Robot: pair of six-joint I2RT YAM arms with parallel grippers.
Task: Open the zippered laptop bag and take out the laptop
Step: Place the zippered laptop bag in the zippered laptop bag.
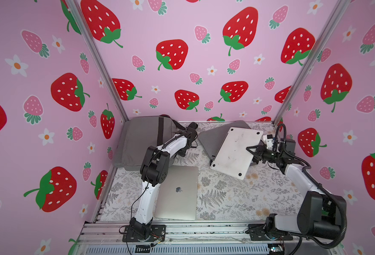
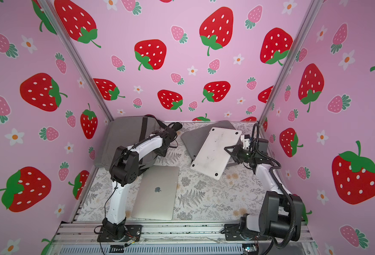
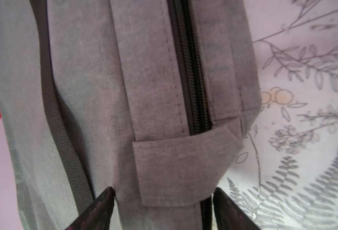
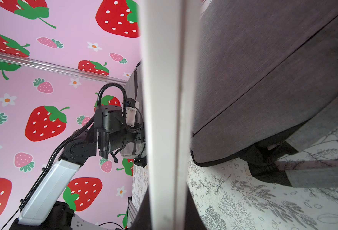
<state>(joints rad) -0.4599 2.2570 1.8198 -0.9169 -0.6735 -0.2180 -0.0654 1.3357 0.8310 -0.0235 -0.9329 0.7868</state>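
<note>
A white laptop (image 1: pixel 235 150) hangs tilted, underside up with 4 dark feet showing, pinched at 1 edge by the right pincer (image 1: pixel 251 152), partly over a flat grey bag (image 1: pixel 213 136) at the back. At the back left lies a padded grey bag (image 1: pixel 138 141), its black zipper (image 3: pixel 192 69) closed. A silver laptop (image 1: pixel 177 194) lies shut on the counter (image 1: pixel 237 198).

White arm shells (image 1: pixel 148 198), black joints (image 1: pixel 154 166), corrugated hose (image 4: pixel 112 84)
</note>
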